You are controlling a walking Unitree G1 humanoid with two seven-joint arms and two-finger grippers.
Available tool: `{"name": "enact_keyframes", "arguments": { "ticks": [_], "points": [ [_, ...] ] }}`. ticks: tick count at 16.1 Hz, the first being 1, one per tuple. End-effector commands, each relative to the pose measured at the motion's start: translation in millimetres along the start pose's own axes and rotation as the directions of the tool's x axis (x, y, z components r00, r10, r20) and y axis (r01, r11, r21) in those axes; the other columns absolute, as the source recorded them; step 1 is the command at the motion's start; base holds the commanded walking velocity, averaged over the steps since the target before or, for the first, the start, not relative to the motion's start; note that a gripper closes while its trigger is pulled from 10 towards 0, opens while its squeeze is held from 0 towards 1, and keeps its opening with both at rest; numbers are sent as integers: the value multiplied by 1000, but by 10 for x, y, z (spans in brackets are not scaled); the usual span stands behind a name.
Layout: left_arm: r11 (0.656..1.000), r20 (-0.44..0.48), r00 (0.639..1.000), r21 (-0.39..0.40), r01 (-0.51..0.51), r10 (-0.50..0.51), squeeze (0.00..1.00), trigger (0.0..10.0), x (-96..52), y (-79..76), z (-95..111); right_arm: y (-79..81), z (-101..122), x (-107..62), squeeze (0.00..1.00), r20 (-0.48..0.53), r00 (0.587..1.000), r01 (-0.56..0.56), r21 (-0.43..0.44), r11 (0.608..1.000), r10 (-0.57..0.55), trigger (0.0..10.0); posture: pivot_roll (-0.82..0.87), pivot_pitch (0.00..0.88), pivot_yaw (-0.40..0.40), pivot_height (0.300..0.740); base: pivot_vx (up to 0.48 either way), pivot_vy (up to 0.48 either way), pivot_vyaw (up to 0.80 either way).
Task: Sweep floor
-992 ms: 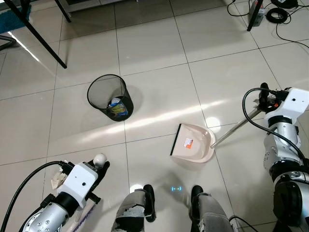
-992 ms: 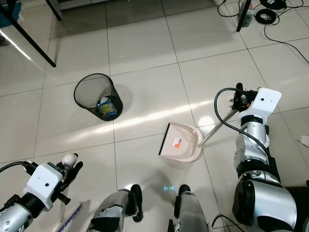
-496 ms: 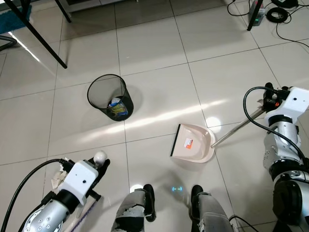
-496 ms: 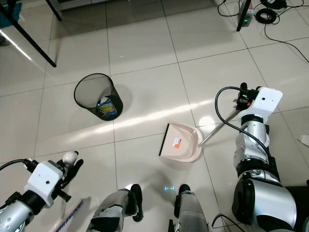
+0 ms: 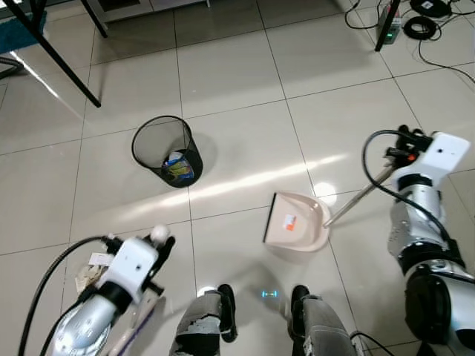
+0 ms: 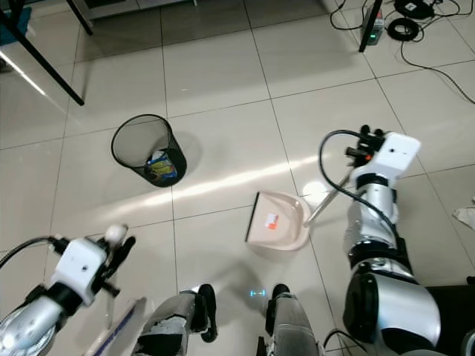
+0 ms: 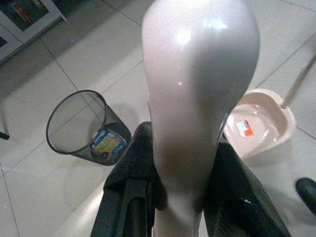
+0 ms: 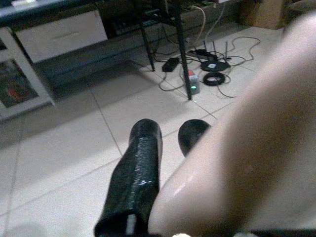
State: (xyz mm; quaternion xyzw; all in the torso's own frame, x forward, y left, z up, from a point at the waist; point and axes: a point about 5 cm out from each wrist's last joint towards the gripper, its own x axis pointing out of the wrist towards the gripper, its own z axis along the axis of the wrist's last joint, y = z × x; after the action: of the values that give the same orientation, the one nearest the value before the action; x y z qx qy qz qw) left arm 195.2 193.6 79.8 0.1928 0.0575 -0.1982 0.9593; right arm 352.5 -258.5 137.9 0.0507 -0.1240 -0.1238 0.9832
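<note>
Left eye view: dustpan [image 5: 297, 222] mouth leftward

glossy pale tiled floor [image 5: 237, 81], cables [image 5: 415, 22]

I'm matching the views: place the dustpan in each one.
Left eye: dustpan, lower right of centre, mouth facing left.
Right eye, just right of centre.
Left wrist, at right, behind the broom handle.
Right wrist: cannot make it out.
Shared landmark: bin.

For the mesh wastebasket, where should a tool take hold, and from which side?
Judging by its pose, grip the wastebasket at its rim, from above: it stands upright and open-topped, with thin mesh walls. One finger inside and one outside would pinch the rim.
</note>
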Motion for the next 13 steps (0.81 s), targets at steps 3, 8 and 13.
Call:
{"name": "enact_keyframes", "arguments": {
  "ticks": [3, 8, 13],
  "points": [
    [1000, -24, 1000, 11, -11, 11, 0, 10000, 18, -14, -63, 33, -7, -24, 0, 13, 999, -32, -13, 999, 32, 0, 186, 271, 85, 740, 0, 0, 0],
    [1000, -13, 1000, 8, -23, 23, 0, 10000, 122, -31, -47, 59, -41, -62, 0, 12, 999, -39, 2, 999, 39, 0, 165, 278, 71, 740, 0, 0, 0],
    [999, -8, 999, 5, -39, 39, 0, 10000, 182, -24, -42, 166, 1, -77, 0, 51, 994, -96, 72, 993, 93, 0, 131, 286, 63, 740, 0, 0, 0]
  ]
}}
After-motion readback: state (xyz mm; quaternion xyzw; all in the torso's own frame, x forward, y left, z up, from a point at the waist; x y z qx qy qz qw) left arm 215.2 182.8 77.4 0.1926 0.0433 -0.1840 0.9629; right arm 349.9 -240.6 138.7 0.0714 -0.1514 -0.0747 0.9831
